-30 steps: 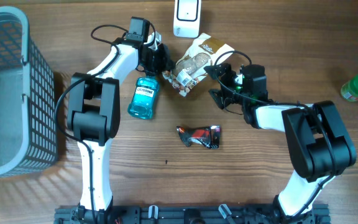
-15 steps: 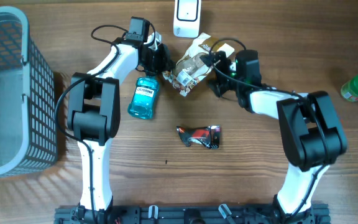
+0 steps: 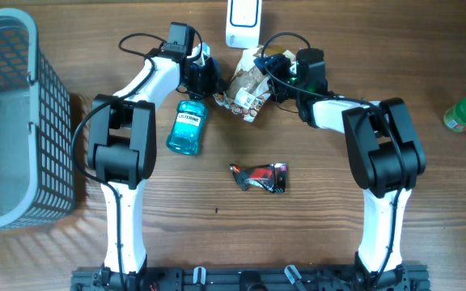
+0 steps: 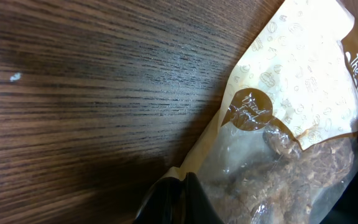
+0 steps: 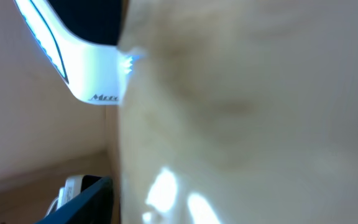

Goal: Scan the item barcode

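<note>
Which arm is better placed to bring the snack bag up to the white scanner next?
Right, likely: the right gripper sits at the snack bag's top end beside the scanner; the left gripper pinches the lower corner, farther away.

My overhead camera looks straight down on the whole table (image 3: 314, 234), from the basket (image 3: 6, 121) at the left edge to the scanner (image 3: 243, 20) at the top. The left wrist camera sits low and close, looking across the wood grain at the snack bag (image 4: 291, 93). The right wrist camera is so close to that bag that it blurs. It shares the scanner with the overhead. All three views share the bag.
</note>
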